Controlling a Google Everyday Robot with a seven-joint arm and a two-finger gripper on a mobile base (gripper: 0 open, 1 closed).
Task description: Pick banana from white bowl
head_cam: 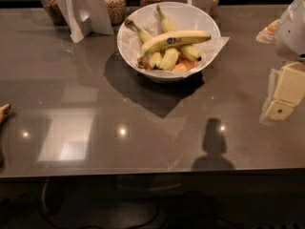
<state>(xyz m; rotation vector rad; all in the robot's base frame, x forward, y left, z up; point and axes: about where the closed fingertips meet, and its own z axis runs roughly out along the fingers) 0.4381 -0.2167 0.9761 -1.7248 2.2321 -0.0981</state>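
Note:
The banana [174, 40] is long and yellow with a small dark blue sticker near its middle. It lies across the top of the white bowl [129, 47], over shorter, greener bananas [167, 57]. The bowl is lined with white paper and stands at the back middle of the grey table [95, 94]. My gripper [282, 99] hangs at the right edge of the view, above the table, well to the right of the bowl and nearer to me. It holds nothing that I can see.
Glass jars of grain [114, 4] stand behind the bowl along the back edge. A white folded stand [83, 11] is at the back left. A small yellowish object [4, 111] shows at the left edge. An orange piece [181, 67] lies in the bowl.

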